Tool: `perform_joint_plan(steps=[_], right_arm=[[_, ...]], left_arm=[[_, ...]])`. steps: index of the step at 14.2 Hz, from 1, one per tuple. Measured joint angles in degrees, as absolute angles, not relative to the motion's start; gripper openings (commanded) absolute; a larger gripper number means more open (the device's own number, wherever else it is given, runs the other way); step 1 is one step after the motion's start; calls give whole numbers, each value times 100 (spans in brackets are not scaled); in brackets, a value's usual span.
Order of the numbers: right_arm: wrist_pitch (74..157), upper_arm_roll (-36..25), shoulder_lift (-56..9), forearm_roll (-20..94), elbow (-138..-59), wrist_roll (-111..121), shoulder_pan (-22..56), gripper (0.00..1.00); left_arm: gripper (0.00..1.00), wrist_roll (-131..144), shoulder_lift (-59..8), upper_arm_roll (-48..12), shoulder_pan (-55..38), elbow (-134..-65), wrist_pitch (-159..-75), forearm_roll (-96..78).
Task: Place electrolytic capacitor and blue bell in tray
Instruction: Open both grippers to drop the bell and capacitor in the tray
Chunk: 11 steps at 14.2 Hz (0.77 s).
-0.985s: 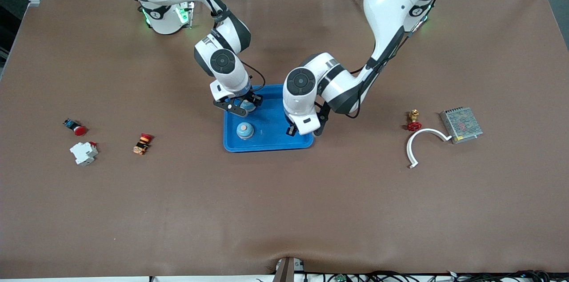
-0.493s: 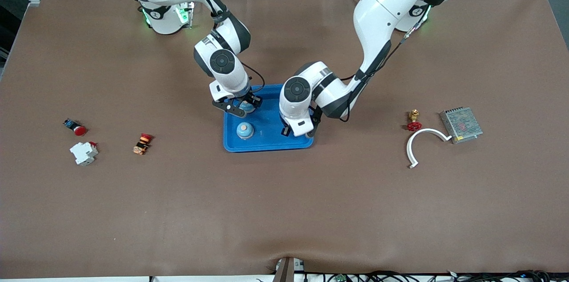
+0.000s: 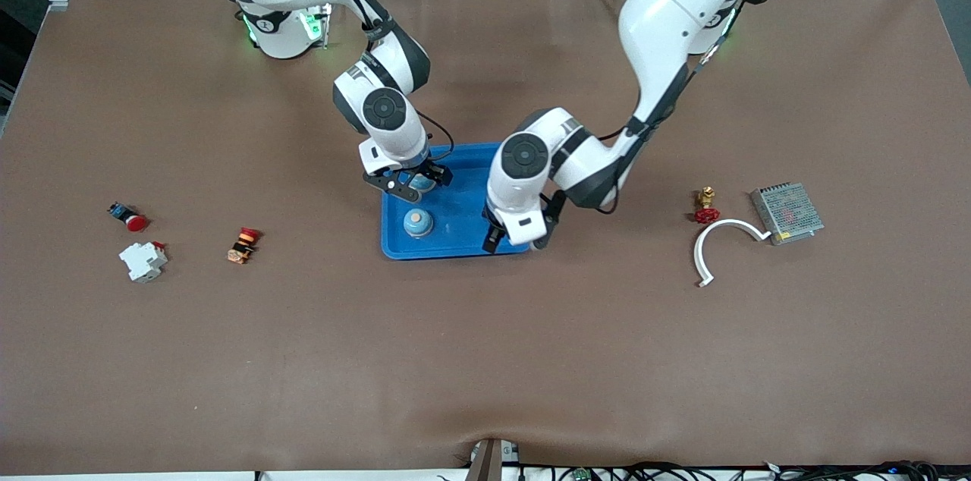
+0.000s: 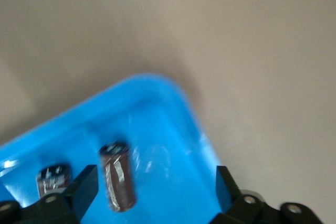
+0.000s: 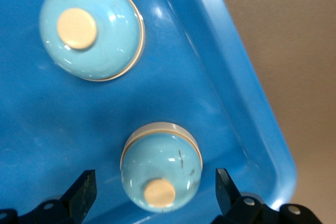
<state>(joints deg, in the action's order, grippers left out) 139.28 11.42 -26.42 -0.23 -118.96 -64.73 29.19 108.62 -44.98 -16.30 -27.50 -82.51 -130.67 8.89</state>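
glossy domed blue bells (image 5: 92, 29) (two) sit in the smooth tray (image 3: 459, 204), both grippers' fingers (image 5: 84, 190) apart.

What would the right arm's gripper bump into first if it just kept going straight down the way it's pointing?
Most likely the blue bell lying between the open fingers of the right gripper, inside the tray. A second bell sits off that line. How much gap remains above the bell is unclear.
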Motion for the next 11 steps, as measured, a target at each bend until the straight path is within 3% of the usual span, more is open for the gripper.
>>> perform_joint_plan(steps=[3,11], right_arm=[[12967,1136,-2566,-24,-11274,-6473,2918,100],[11800,1030,-2506,-42,-10346,-5401,2236,100]], left_arm=[[100,9705,-3957,-1639,-2227,-8223,-12577,888],[100,6817,-2511,-1609,-1393,-8218,-10811,887]])
